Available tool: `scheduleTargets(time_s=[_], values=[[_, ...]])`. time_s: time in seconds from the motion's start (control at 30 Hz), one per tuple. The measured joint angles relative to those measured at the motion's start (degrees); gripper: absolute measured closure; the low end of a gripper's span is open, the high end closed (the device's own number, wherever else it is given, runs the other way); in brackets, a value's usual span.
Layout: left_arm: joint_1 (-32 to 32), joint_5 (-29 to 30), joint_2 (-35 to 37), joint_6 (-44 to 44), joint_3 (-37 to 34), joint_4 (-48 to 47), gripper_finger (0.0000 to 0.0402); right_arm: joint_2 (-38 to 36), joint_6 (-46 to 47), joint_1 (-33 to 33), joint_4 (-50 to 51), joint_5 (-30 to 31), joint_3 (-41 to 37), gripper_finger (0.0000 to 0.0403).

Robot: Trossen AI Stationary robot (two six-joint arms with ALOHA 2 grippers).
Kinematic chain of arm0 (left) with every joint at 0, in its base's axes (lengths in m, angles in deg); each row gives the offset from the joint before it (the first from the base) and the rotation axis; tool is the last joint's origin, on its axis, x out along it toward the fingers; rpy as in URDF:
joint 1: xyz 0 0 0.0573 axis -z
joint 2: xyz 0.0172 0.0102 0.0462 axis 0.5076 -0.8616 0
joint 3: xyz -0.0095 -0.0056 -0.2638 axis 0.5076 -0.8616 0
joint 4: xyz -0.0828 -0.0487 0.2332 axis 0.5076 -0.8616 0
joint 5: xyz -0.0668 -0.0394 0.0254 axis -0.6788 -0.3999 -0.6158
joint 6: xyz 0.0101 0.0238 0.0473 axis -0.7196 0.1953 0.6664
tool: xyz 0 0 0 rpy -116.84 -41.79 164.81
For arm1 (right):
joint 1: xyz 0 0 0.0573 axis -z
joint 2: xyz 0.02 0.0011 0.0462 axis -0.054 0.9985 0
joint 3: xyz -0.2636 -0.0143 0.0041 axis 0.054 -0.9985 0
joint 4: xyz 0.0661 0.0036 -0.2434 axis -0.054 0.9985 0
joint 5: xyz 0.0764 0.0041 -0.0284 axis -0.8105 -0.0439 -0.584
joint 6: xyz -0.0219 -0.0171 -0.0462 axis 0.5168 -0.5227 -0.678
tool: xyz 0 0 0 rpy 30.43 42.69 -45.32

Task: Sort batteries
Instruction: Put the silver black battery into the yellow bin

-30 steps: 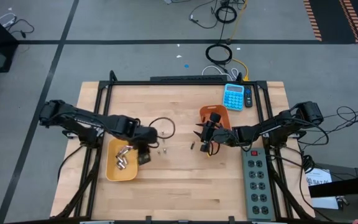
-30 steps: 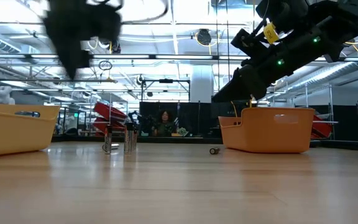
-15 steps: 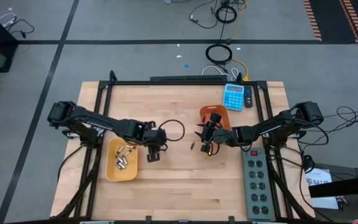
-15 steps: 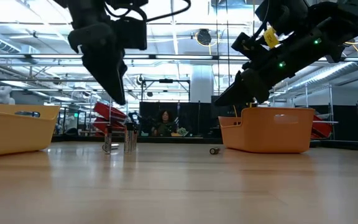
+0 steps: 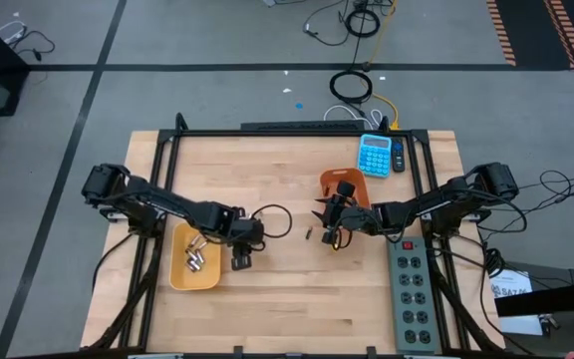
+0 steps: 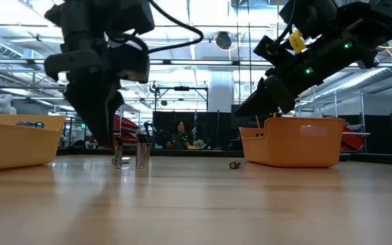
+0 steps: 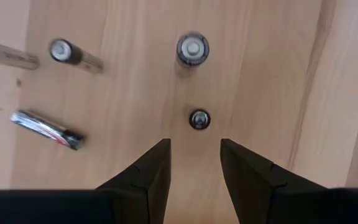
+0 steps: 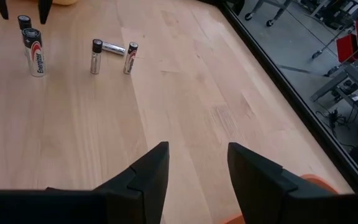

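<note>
The left gripper (image 5: 240,261) is held just beside the yellow bin (image 5: 195,256), pointing straight down at the table (image 5: 287,289), so that the loose batteries can be taken from above. In the left wrist view its jaws are seen spread, with nothing between them, and a small dark battery (image 7: 199,119) stands on end just ahead of the gap; a larger upright battery (image 7: 192,49) stands farther on, and a lying battery (image 7: 45,129) is seen to one side. The small one is judged to be the next pick, since the gap is lined up with it and is wide enough to pass round it.

Several silvery batteries (image 5: 197,254) are already gathered in the yellow bin, so that size appears to be collected there. A small dark battery (image 5: 308,235) lies alone between the two arms, near the orange bin (image 5: 345,187).

The right gripper (image 5: 335,235) is kept waiting beside the orange bin, its jaws spread and empty in the right wrist view, which also takes in the standing batteries (image 8: 34,51) across the table
</note>
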Motion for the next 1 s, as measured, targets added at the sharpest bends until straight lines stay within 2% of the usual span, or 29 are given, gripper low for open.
scheduleTargets(time_s=[0.23,0.53,1.0], values=[[0.46,1.39,0.00,-2.41,-3.45,7.30,0.0247,0.00,0.17,-0.02,0.00,0.00,0.00,0.0248],[1.68,6.87,-0.02,-3.68,-3.91,9.44,0.0183,0.00,0.17,-0.01,0.02,0.00,0.00,0.0248],[2.86,7.62,-5.19,-5.52,-3.92,12.41,0.0186,0.00,0.39,-0.04,0.76,-0.02,0.00,0.0248]])
